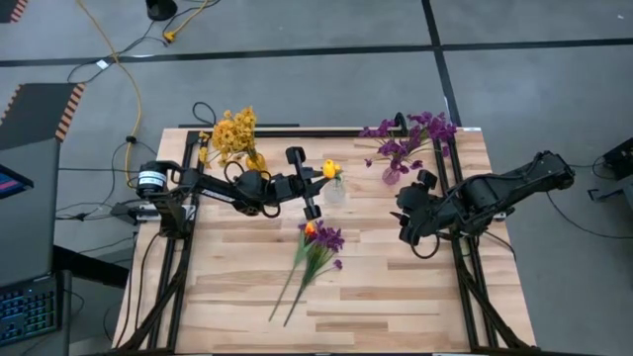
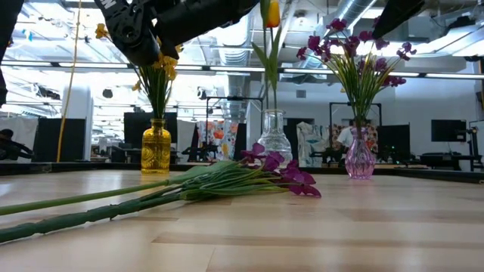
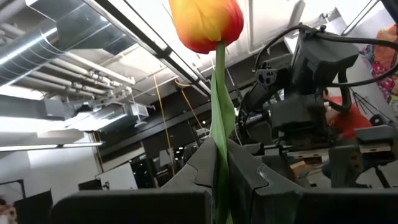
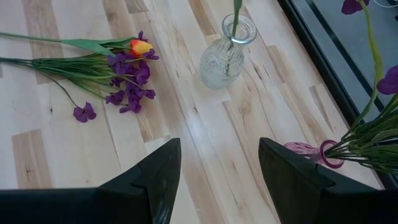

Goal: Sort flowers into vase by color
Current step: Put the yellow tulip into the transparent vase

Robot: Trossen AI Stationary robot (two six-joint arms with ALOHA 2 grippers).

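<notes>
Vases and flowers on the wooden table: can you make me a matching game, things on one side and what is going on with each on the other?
Things:
1. round amber glass vase
2. clear cut-glass vase
3. pink glass vase
4. orange-yellow tulip bud on a green stem

States:
A. holds purple blooms
B. clamped in the left pincer
C. holds fluffy yellow clusters
D. has one green stem going into its neck

Pairs: 1-C, 2-D, 3-A, 4-B
</notes>
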